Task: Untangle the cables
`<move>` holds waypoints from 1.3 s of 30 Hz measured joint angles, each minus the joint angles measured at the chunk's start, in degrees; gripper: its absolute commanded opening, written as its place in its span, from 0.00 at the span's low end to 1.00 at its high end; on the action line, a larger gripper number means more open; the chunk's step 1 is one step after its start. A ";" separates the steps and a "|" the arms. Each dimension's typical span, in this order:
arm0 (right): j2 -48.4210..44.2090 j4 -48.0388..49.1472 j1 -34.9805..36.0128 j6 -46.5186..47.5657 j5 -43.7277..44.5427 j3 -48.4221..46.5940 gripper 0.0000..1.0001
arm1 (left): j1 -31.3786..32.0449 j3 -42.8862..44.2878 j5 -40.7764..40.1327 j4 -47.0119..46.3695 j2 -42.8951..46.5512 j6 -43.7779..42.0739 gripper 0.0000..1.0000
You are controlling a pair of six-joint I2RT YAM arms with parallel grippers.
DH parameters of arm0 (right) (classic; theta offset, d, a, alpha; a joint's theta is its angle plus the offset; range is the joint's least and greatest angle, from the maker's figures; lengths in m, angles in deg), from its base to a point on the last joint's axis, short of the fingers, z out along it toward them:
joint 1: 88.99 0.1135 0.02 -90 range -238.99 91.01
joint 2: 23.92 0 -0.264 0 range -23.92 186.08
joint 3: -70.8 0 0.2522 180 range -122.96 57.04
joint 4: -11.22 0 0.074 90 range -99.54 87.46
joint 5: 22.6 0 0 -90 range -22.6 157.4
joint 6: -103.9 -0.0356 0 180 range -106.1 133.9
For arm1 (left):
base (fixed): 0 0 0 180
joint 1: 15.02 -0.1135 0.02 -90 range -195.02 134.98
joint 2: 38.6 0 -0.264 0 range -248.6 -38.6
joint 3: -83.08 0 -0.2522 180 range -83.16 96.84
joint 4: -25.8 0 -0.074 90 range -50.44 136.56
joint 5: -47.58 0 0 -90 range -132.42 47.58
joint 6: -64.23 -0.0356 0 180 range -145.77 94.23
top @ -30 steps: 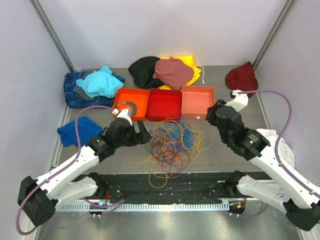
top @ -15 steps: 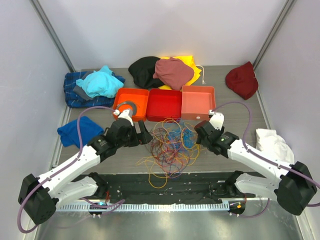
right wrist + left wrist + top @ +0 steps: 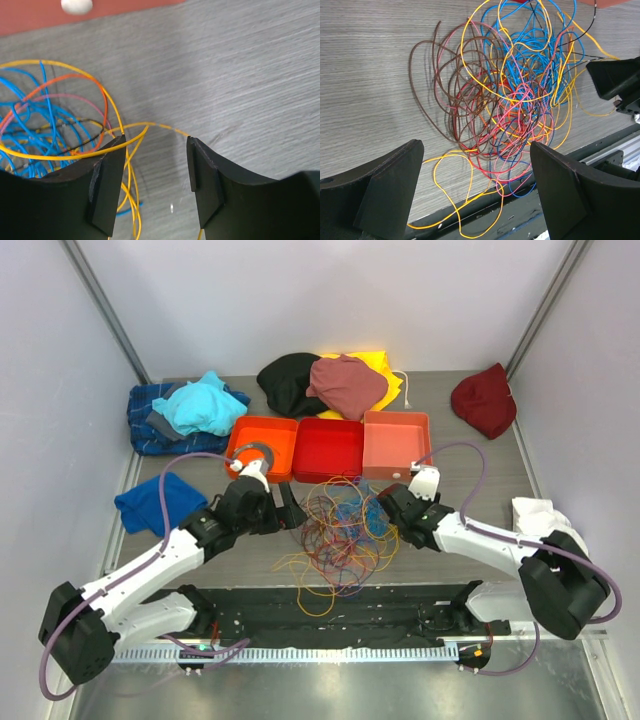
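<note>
The cables point(image 3: 345, 530) are a loose tangle of thin orange, yellow, blue, red, pink and brown wires on the grey table, in front of the bins. My left gripper point(image 3: 291, 508) hovers at the tangle's left edge, open wide. In the left wrist view its fingers frame the cables point(image 3: 515, 100), and nothing sits in the left gripper point(image 3: 477, 190). My right gripper point(image 3: 386, 502) is low at the tangle's right edge. The right wrist view shows the right gripper point(image 3: 156, 145) open, with yellow loops of the cables point(image 3: 55, 125) running under and beside its left finger, ungripped.
An orange bin point(image 3: 283, 430) holding a tape roll point(image 3: 256, 453), a red bin point(image 3: 328, 448) and a salmon bin point(image 3: 396, 443) stand behind the tangle. Heaps of cloth lie around: blue point(image 3: 158, 500), teal point(image 3: 203, 405), black point(image 3: 288, 380), dark red point(image 3: 484, 398), white point(image 3: 545, 523). A black strip point(image 3: 330, 605) lines the near edge.
My right arm has swung down and leftwards from a raised pose to the tangle's right edge, and its jaws have opened. The left arm has hardly moved.
</note>
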 measured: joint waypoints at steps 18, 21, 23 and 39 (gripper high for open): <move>3.91 16.31 -0.87 -0.04 5.84 4.81 0.24 | 0.09 0.00 0.44 -0.50 -1.90 0.28 0.93; 4.33 18.25 -0.87 -0.17 5.99 5.95 0.16 | 0.09 0.00 0.44 -0.55 -1.90 0.31 0.93; 4.13 19.30 -0.87 -0.22 6.01 6.62 0.09 | 0.09 0.00 0.44 -0.59 -1.90 0.37 0.93; -24.35 10.88 0.39 2.84 7.39 4.28 0.01 | 0.61 0.04 0.39 -1.14 -2.38 1.31 0.92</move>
